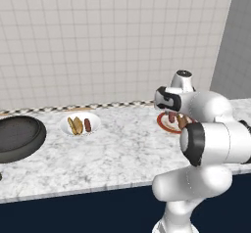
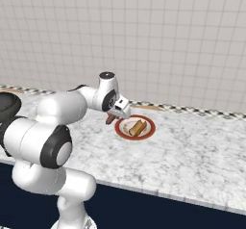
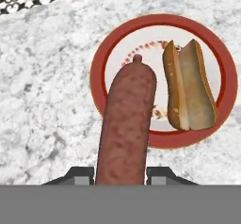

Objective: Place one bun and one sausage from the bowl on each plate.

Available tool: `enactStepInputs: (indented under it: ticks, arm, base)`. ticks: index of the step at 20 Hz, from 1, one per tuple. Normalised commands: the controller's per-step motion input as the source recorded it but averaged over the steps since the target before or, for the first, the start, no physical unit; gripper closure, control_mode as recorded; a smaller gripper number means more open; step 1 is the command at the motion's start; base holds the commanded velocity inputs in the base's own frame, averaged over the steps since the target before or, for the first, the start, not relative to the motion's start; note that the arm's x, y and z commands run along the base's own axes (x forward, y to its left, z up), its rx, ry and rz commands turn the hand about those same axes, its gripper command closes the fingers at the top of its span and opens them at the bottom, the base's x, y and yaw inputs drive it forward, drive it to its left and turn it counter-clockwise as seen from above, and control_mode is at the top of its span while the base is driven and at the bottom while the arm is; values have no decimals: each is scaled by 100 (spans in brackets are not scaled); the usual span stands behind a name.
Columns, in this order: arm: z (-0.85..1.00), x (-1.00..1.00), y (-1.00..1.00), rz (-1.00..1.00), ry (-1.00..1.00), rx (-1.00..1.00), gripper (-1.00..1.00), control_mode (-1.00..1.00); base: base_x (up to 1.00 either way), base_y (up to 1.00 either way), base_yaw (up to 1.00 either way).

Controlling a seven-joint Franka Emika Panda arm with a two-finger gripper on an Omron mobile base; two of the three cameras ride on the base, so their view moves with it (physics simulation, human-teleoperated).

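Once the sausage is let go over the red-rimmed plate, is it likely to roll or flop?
The sausage juts straight from the end effector without sagging, so it is probably stiff. Its round, smooth body suggests it may roll on release. The red-rimmed plate looks shallow, and the bun beside it might stop a roll that way.

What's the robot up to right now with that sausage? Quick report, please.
Jaws shut on the sausage, above the red-rimmed plate. Bun already on it. White plate filled. Nothing in the way.
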Motion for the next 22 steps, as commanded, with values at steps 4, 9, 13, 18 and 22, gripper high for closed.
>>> enactStepInputs:
  ticks: [4,9,13,18,22]
  arm:
    - [-17,2,-34,-26,4,-20,100,-100]
    - [-8,-5,-6,-3,-1,-1,100,-100]
    - [-19,8,-12,0,0,1,-100,-100]
    - [0,2,-8,0,0,0,-100,-100]
    - [5,1,0,3,-1,0,-100,-100]
  base:
    - [0,0,0]
    - [0,0,0]
    - [0,0,0]
    - [0,0,0]
    - [0,0,0]
